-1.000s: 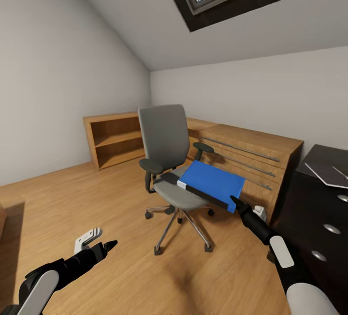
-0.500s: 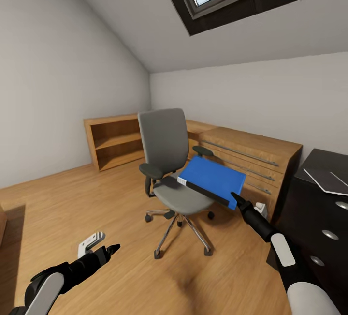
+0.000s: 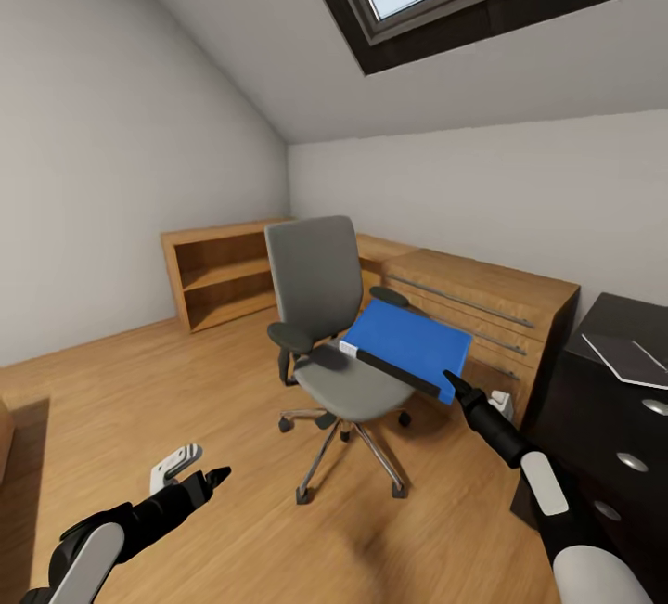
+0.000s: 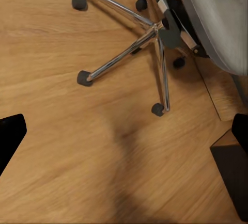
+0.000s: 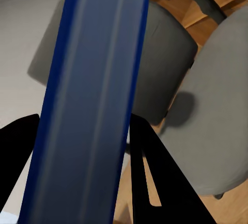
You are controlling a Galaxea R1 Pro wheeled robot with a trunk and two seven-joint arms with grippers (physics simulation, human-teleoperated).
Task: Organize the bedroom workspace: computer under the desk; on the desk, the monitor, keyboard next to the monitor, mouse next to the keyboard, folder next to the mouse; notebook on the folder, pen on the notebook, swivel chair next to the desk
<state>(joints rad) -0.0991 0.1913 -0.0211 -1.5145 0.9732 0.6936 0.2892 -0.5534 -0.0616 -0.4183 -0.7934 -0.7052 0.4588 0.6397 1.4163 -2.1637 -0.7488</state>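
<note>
Since a second ago the whole head view is sitting differently in the frame, so the camera has moved; the folder [image 3: 408, 347] is staying in the right pincer's grip, lifted over the right side of the seat.

At the near left, the left pincer [image 3: 215, 474] is hovering low over the wooden floor [image 3: 139, 381], holding nothing; its wrist view shows the fingertips [image 4: 10, 136] spread wide apart, which the head view does not make plain. The small white piece just beside it is part of the left arm.

In the middle, the swivel chair [image 3: 325, 307] is standing before a low wood cabinet [image 3: 482, 298]. The left wrist view is revealing its chrome base and castors [image 4: 139, 43].

The right pincer [image 3: 455, 385] is clamping the folder's near corner; its wrist view shows the blue edge [image 5: 93, 95] between the closed-in fingers. At the far right, the worktop [image 3: 622, 326] is showing a dark corner and drawers.
</note>
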